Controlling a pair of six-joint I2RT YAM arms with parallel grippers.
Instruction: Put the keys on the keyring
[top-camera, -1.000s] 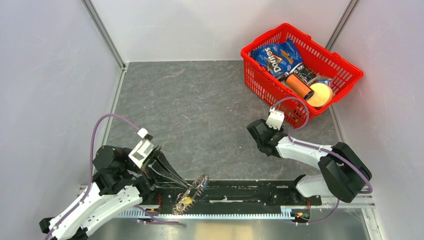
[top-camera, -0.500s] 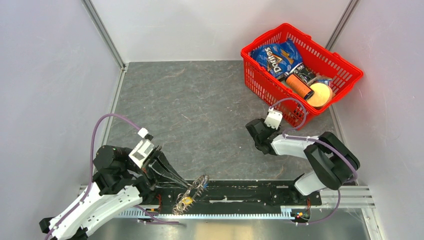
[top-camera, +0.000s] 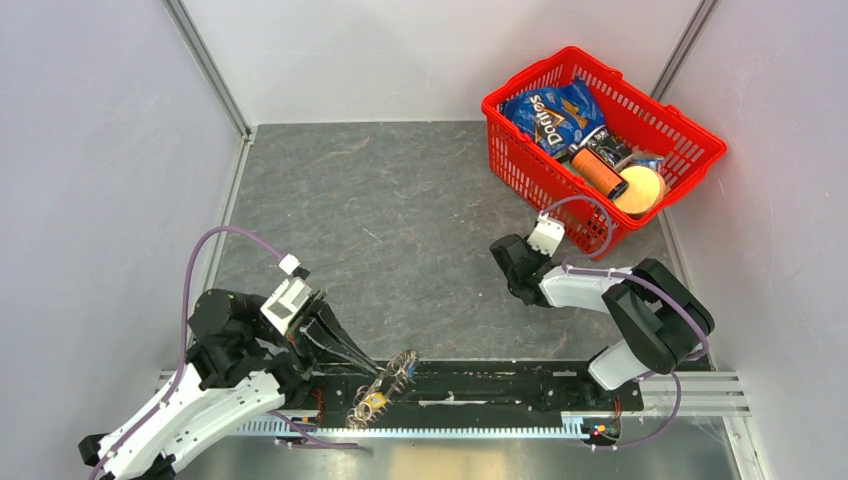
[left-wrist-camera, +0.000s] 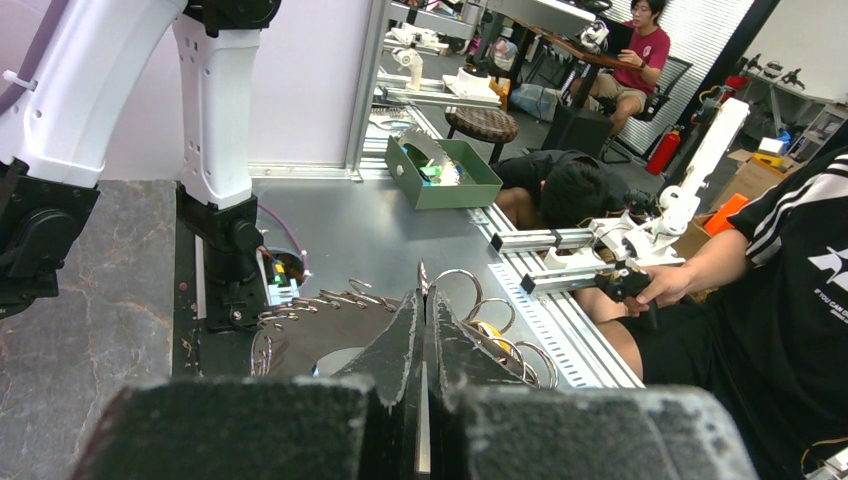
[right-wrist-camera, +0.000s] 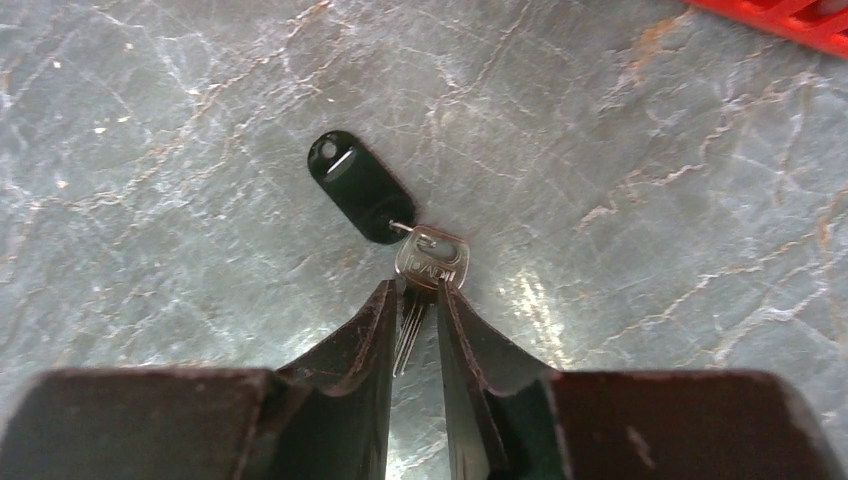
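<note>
Your left gripper (top-camera: 384, 372) is high over the base rail (top-camera: 500, 385), fingers pressed together on the keyring (top-camera: 401, 365), its rings showing either side of the tips. Over to the right, your right gripper (right-wrist-camera: 415, 300) is down at the table (right-wrist-camera: 150, 120). Its fingers straddle the blade of a silver key (right-wrist-camera: 432, 258), which has a black tag (right-wrist-camera: 358, 188) attached. The gap is narrow, but you can't tell whether they're gripping.

Overhead view: soft, even light falling from above, faint shadows pooling under the arms (top-camera: 590, 285). Right wrist view: glare gleaming on the counter (right-wrist-camera: 640, 180) beside the key (right-wrist-camera: 432, 260); jaws blurring in the foreground. Left wrist view: jaws blurring likewise, background showing sharp.
</note>
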